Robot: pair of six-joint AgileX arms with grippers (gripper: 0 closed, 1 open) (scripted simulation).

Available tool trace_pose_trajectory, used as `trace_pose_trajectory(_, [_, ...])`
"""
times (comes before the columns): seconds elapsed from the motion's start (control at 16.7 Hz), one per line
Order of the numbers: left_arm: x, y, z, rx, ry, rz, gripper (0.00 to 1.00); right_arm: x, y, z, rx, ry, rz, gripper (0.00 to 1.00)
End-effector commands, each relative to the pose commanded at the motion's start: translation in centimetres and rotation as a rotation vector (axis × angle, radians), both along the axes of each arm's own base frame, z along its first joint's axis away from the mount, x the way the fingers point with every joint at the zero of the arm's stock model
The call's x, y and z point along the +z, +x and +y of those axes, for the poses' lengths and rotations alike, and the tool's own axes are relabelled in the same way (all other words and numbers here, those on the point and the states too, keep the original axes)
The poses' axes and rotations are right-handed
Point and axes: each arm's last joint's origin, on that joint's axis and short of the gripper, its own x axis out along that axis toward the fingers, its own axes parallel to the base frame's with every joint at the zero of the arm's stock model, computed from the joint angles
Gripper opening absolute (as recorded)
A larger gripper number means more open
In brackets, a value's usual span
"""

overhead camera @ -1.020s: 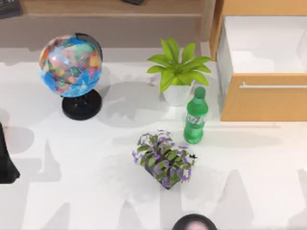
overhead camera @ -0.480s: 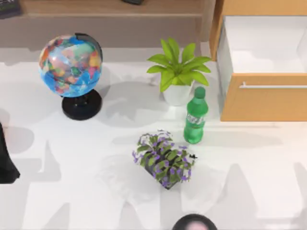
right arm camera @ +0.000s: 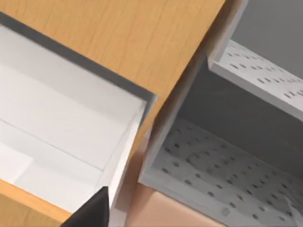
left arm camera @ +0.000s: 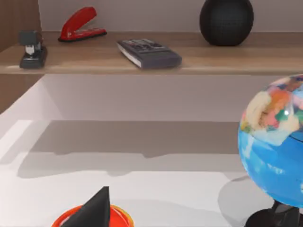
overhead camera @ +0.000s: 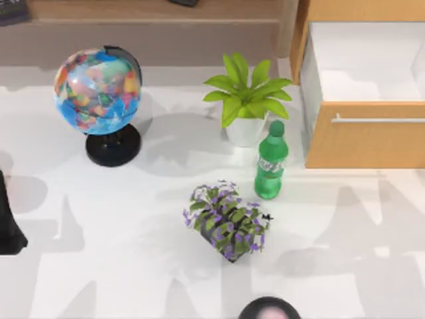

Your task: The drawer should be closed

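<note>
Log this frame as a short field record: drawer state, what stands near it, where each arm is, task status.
drawer: the drawer is pulled out at the table's right, white inner box exposed, silver bar handle facing the table
drawer contents: nothing visible inside
nearby items: green bottle left of the drawer front; potted plant behind the bottle
other items: globe at the left; purple flower pot at centre
left arm: dark part at the table's left edge
right arm: its wrist view looks down into the open drawer
task status: not yet closed
</note>
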Motion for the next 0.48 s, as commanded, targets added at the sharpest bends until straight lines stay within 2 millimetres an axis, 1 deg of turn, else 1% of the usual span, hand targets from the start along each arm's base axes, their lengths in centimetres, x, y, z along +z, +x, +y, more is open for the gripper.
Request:
trace_pose_trajectory(0.12, [0.0, 0.0, 0.0, 0.000, 0.000, 0.000, 1.00, -2.5, 0.5, 2.5, 0.021, -0.158, 0.011, 1.00])
trace_pose_trajectory(0.24, [0.0, 0.0, 0.0, 0.000, 0.000, 0.000, 1.00, -4.5, 0.6, 4.9, 0.038, -0.329, 0.009, 1.00])
trace_pose_trajectory(0.36, [0.0, 0.0, 0.0, 0.000, 0.000, 0.000, 1.00, -6.0, 0.5, 7.1, 0.045, -0.502, -0.007, 1.00])
trace_pose_trajectory(0.48, [0.0, 0.0, 0.0, 0.000, 0.000, 0.000, 1.00, -7.1, 0.3, 9.1, 0.042, -0.666, -0.032, 1.00])
